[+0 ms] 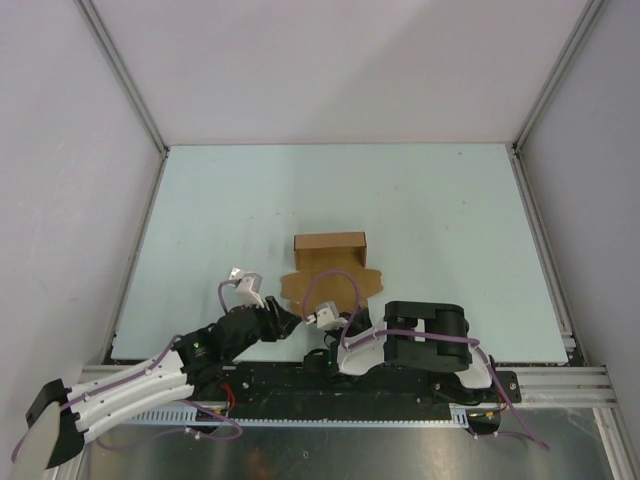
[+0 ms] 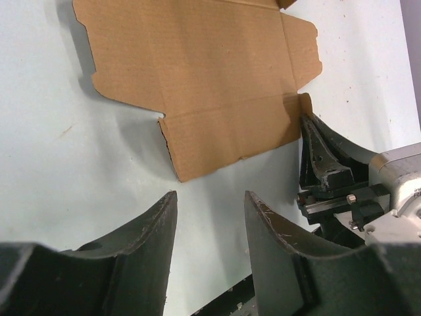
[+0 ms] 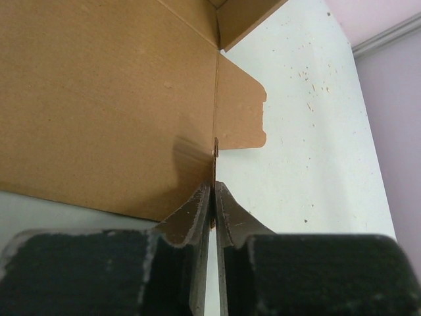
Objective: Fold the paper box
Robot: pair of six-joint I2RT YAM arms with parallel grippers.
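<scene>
A: Surface?
B: Pale blue table [image 1: 450, 200], white walls. Paper box [image 1: 330, 262] mid-table, far part folded upright, near flaps flat.
A: Right gripper [image 3: 212, 191]?
B: Fingers almost pressed together, pinching the box's near right corner edge.
A: Left gripper [image 2: 210, 196]?
B: Spread, empty, low over the table just short of the near left flap, not touching.
</scene>
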